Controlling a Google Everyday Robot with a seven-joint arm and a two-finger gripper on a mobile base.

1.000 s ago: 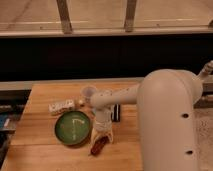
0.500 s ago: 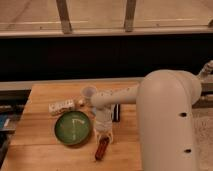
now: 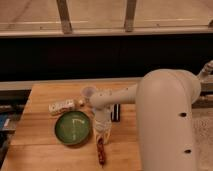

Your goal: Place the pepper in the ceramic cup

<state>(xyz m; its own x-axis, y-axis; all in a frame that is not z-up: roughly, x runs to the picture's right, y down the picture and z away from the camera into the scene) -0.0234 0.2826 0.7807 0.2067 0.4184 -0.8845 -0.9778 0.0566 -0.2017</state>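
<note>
The pepper [image 3: 101,151] shows as a dark red-brown strip near the front edge of the wooden surface [image 3: 45,150], just right of the green bowl [image 3: 70,131]. Its long axis runs almost straight up and down in the camera view, the upper end tucked under the claw [image 3: 101,136] and the lower end pointing toward the front edge. The claw hangs directly above it at the end of the white arm, which reaches in from the right, and it is clenched on the pepper's upper end. Whether the lower tip touches the wood cannot be told.

The ceramic cup [image 3: 89,92] stands upright farther back, behind the bowl's right side and close to the arm's bend, apart from the pepper. A pale packet [image 3: 62,106] lies to the cup's left, and a small dark object [image 3: 116,113] sits just right of the arm.

A second ago the pepper leaned, its lower end swung out to the left; half a second ago the lean was smaller, and now it is nearly plumb. Bowl, cup and packet keep their places
</note>
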